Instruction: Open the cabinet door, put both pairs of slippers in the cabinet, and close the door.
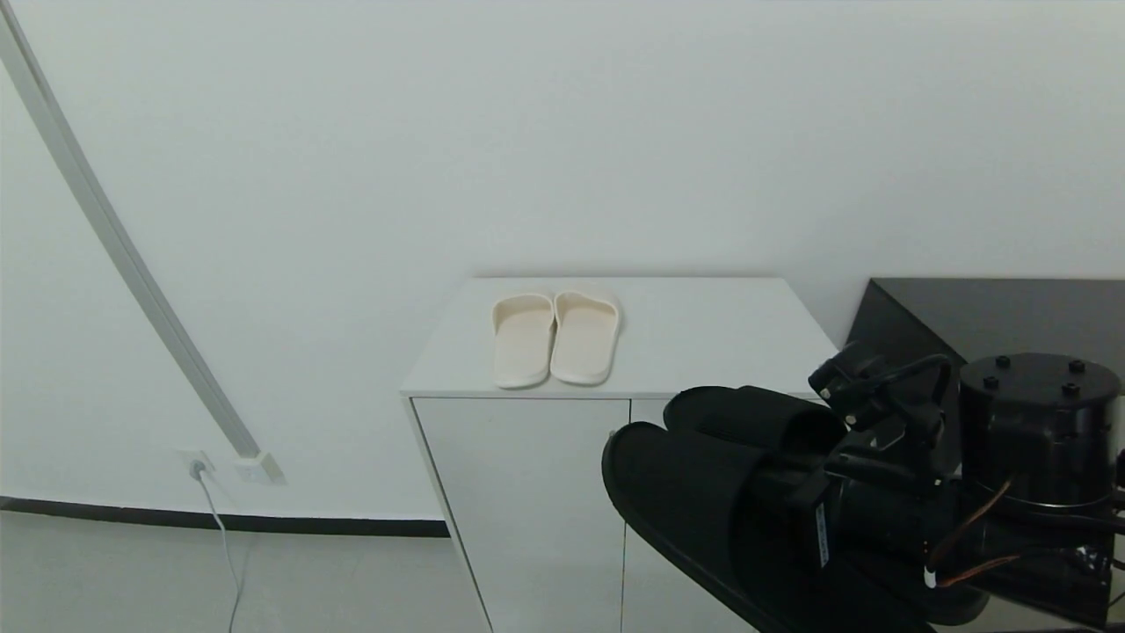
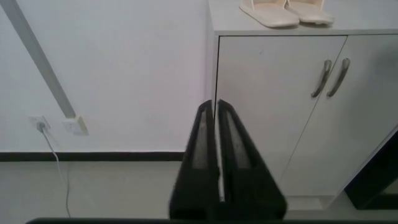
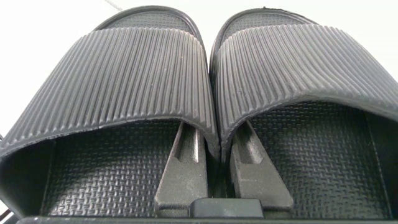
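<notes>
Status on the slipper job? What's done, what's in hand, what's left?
Done: black slippers picked up. In hand: right gripper holds them together, jaws shut on their inner walls, before the cabinet. Remaining: its doors are shut, cream slippers sit on top, left gripper empty, jaws shut. Open, load both pairs, close.

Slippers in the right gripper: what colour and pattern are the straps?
Black; the slippers have finely ribbed straps. Clearest in the right wrist view.

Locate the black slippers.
The black slippers hang pinched in the right hand, at the head view's lower right, before the shut cabinet.
</notes>
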`<state>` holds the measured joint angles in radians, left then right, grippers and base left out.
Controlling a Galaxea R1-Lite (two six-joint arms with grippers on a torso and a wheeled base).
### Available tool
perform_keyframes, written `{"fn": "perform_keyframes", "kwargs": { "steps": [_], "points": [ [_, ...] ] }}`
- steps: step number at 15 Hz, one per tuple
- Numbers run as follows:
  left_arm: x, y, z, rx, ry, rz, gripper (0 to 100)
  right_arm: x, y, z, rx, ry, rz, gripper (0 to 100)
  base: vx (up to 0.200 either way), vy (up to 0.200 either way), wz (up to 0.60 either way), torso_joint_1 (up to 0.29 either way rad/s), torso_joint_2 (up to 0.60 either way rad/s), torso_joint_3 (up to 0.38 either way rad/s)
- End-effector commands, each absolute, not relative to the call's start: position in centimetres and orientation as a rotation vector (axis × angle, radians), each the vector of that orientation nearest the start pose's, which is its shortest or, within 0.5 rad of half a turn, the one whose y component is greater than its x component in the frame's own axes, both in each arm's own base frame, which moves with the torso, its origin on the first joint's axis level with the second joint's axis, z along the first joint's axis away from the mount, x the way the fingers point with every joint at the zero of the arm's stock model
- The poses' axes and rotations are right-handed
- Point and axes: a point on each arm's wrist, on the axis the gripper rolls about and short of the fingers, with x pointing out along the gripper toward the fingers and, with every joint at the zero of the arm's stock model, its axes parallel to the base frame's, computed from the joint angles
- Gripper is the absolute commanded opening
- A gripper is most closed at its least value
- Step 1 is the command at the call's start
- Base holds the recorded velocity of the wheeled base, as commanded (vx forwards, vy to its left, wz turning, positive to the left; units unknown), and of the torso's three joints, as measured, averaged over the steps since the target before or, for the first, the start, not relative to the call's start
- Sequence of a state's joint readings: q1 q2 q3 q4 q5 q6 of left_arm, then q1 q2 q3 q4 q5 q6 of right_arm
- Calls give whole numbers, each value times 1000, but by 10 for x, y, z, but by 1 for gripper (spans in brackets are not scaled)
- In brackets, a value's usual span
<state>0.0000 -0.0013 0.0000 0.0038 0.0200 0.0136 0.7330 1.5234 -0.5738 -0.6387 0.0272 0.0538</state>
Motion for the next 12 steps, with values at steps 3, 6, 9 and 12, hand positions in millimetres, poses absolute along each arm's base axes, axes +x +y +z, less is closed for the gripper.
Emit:
{"fn": "perform_keyframes", "kwargs": {
  "steps": [3, 6, 9, 12],
  "points": [
    [-23, 0, 75, 12, 3, 20, 100, 182, 167, 168, -63, 325, 753, 0, 0, 0, 0, -199, 463, 266],
    [-23, 0, 75, 12, 5, 20, 100, 181, 166, 167, -64, 330, 753, 0, 0, 0, 0, -224, 551, 318],
    [-23, 0, 75, 14, 3, 20, 100, 181, 166, 167, -65, 331, 751, 0, 0, 0, 0, -219, 546, 323],
    [-23, 0, 76, 12, 2, 20, 100, 180, 165, 166, -64, 331, 754, 0, 0, 0, 0, -199, 526, 320]
  ]
}}
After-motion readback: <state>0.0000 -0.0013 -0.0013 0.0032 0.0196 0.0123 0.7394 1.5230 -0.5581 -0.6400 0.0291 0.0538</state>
